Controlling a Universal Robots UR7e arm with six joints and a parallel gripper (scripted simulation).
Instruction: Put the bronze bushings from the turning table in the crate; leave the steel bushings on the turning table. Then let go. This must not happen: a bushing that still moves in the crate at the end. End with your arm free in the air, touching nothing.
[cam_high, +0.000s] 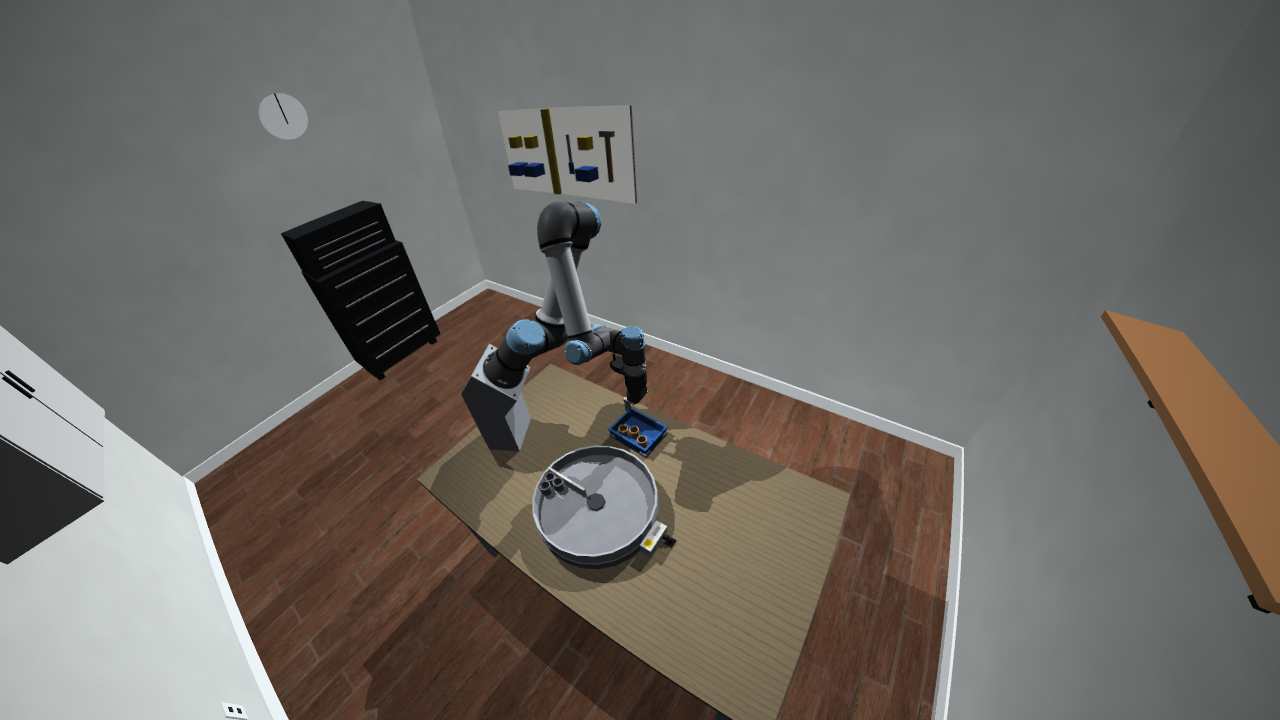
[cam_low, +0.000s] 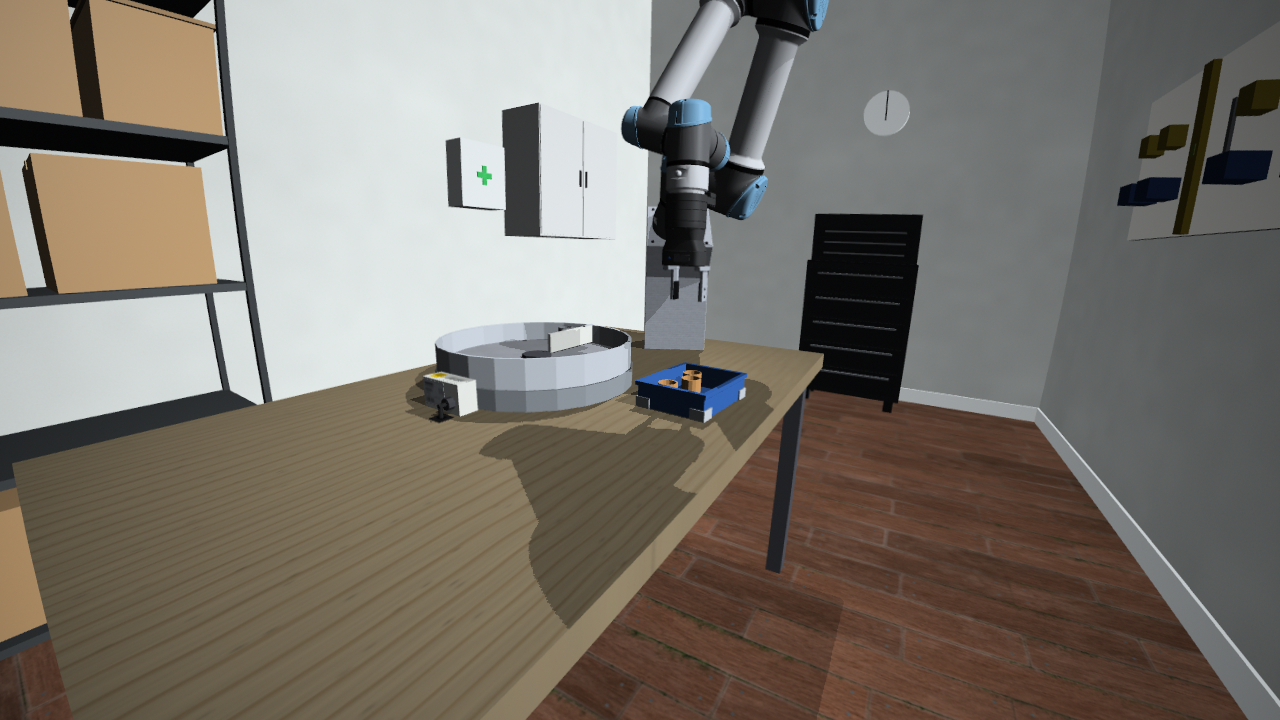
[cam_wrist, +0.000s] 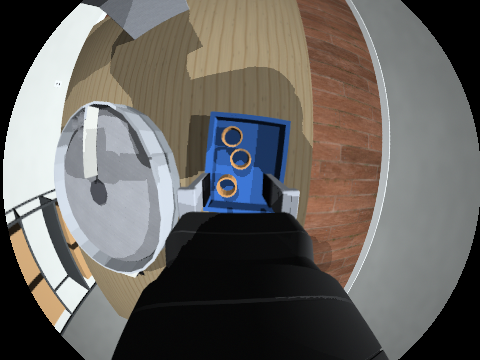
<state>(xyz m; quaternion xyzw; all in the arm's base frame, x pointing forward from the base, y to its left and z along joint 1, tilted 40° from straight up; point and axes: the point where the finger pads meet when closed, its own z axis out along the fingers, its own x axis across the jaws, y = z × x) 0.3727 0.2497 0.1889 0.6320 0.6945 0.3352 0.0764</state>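
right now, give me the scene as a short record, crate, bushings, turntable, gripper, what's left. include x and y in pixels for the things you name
crate: blue (cam_high: 660, 440) (cam_low: 666, 399) (cam_wrist: 213, 145), on the table beside the turning table
bronze bushings (cam_high: 633, 431) (cam_low: 691, 384) (cam_wrist: 248, 160): three seen, all in the crate
steel bushings (cam_high: 557, 483): a small cluster on the turning table, by the white bar
turning table (cam_high: 617, 519) (cam_low: 554, 371) (cam_wrist: 120, 220): no bronze bushing seen on it
gripper (cam_low: 689, 295) (cam_wrist: 236, 184): open, holding nothing, in the air above the crate
left to do: apparently nothing; stills cannot prove the bushings are at rest

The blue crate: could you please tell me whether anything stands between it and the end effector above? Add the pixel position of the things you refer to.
Nothing visible stands between the open end effector (cam_low: 689, 297) (cam_wrist: 238, 192) and the blue crate (cam_high: 650, 449) (cam_low: 669, 397) (cam_wrist: 286, 142); the three bronze bushings lie inside the crate.
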